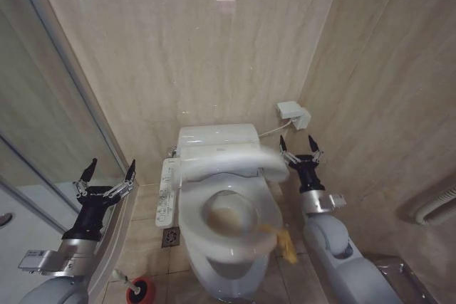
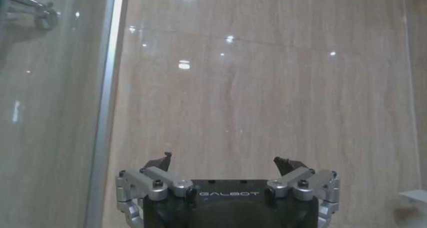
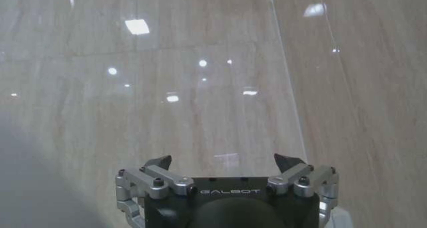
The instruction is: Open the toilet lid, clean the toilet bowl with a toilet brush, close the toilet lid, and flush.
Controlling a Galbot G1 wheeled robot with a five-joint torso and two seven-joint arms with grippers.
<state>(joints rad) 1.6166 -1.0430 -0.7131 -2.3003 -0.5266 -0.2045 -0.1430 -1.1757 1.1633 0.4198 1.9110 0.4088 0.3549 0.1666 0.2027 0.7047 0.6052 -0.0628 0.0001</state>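
Hovering released, your right tool [image 1: 300, 146] sits just beside the blurred, partly raised toilet lid [image 1: 231, 163] over the toilet bowl [image 1: 229, 213], while your left tool [image 1: 107, 171] waits spread wide, well apart, with the toilet brush [image 1: 127, 284] on the floor below it.

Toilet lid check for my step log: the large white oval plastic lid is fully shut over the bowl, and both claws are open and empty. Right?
Not quite. In the head view the large white oval plastic lid is raised, blurred mid-swing, baring the white seat ring and stained bowl. The left claw and right claw are indeed open and empty.
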